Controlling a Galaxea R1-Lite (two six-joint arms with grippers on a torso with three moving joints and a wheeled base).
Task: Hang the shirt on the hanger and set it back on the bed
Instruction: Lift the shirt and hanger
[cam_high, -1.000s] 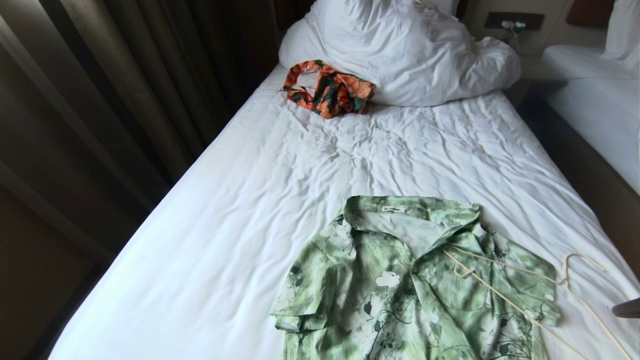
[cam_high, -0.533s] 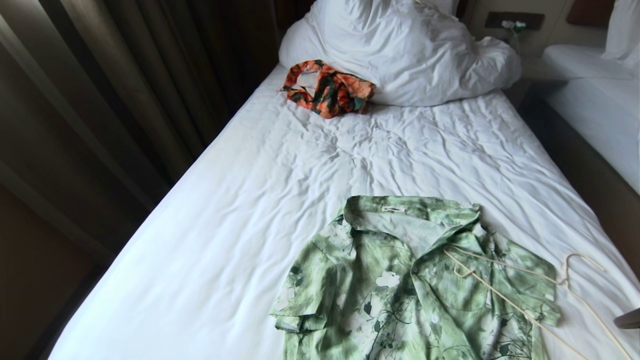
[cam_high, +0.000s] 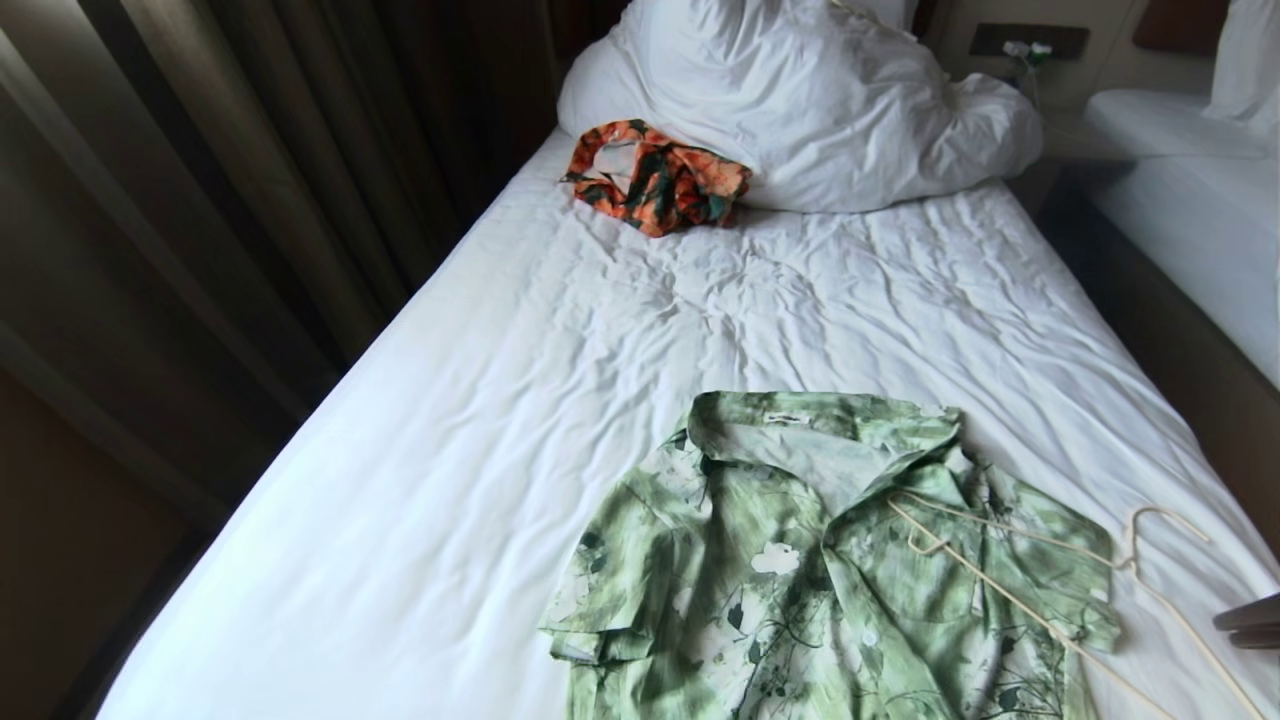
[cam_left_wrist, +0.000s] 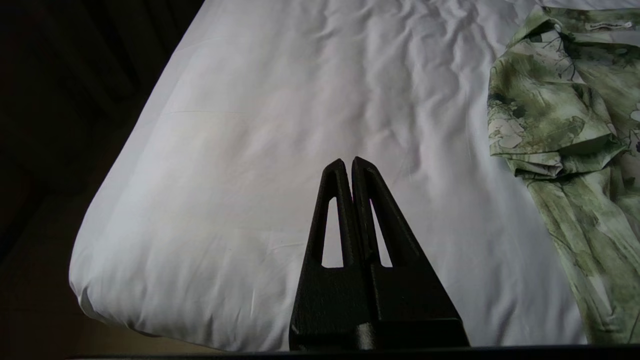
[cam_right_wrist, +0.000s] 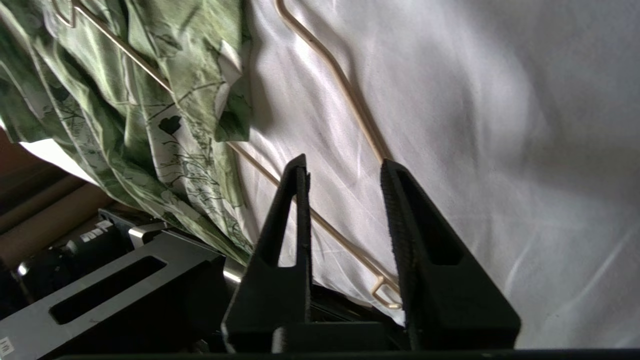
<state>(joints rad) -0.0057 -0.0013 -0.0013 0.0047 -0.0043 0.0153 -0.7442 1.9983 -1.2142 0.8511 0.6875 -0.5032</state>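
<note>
The shirt (cam_high: 820, 570) lies flat at the near end of the bed (cam_high: 500, 400), collar toward the pillow end, its lower part running over the near edge. The hanger (cam_high: 1040, 600) lies partly on the shirt's right shoulder and sleeve and partly on the bare sheet toward the bed's right edge, with its curved hook (cam_high: 1165, 525) on the sheet just beyond the sleeve.

The right gripper (cam_right_wrist: 345, 167) is at the bed's right edge, near the hanger's outer arm; its two fingers stand apart with nothing between them, and the wire runs under and past them on the sheet. Only its tips show at the right border of the head view.

The left gripper (cam_left_wrist: 348, 162) is over the near left corner of the bed, its fingers pressed together and empty, well apart from the shirt's left sleeve.

An orange patterned garment (cam_high: 655, 180) lies bunched at the far end against the white duvet (cam_high: 820, 110).
</note>
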